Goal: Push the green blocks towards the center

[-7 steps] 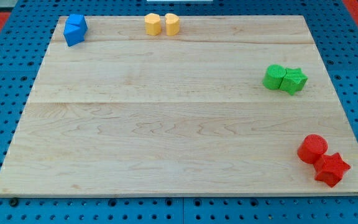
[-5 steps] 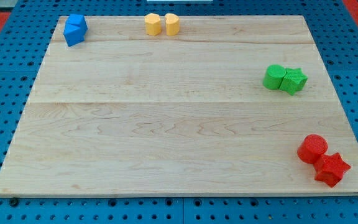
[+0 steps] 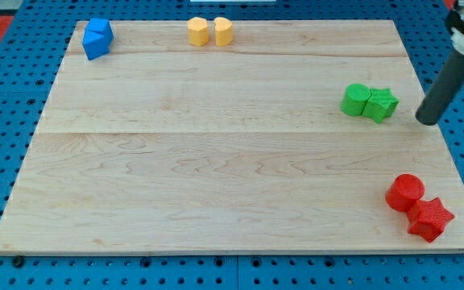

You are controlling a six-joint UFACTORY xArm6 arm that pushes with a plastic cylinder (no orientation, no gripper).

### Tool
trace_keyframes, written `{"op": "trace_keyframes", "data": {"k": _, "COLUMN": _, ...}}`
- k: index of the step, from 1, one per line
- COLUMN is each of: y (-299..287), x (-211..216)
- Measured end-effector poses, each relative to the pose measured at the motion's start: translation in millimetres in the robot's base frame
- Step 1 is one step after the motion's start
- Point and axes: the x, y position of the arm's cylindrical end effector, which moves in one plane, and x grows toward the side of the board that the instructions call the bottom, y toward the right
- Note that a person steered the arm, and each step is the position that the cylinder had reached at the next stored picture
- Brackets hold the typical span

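Green cylinder [image 3: 355, 99] touching green star [image 3: 381, 105], right side.

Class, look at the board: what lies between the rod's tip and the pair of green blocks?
Nothing. In the camera view, my tip stands just to the view's right of the green blocks, with only a short stretch of bare wooden board between them.

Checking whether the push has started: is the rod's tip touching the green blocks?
Apart. The camera view shows bare wood between my tip and the green star block, which sits against the green cylinder on its left.
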Motion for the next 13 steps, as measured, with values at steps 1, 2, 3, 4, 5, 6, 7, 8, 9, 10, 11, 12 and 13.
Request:
{"op": "trace_keyframes", "data": {"k": 1, "y": 0, "x": -13}}
{"op": "trace_keyframes", "data": {"k": 2, "y": 0, "x": -15}}
{"op": "trace_keyframes", "data": {"k": 3, "y": 0, "x": -25}}
{"op": "trace_keyframes", "data": {"k": 4, "y": -1, "x": -37}}
{"op": "trace_keyframes", "data": {"k": 5, "y": -2, "x": -48}}
{"op": "trace_keyframes", "data": {"k": 6, "y": -3, "x": -49}}
{"op": "trace_keyframes", "data": {"k": 7, "y": -18, "x": -39}}
{"op": "trace_keyframes", "data": {"k": 8, "y": -60, "x": -8}}
{"op": "trace_keyframes", "data": {"k": 9, "y": -81, "x": 3}}
{"op": "trace_keyframes", "data": {"k": 10, "y": -96, "x": 10}}
{"op": "trace_keyframes", "data": {"k": 11, "y": -145, "x": 15}}
{"op": "trace_keyframes", "data": {"k": 12, "y": -144, "x": 24}}
{"op": "trace_keyframes", "data": {"k": 13, "y": -126, "x": 8}}
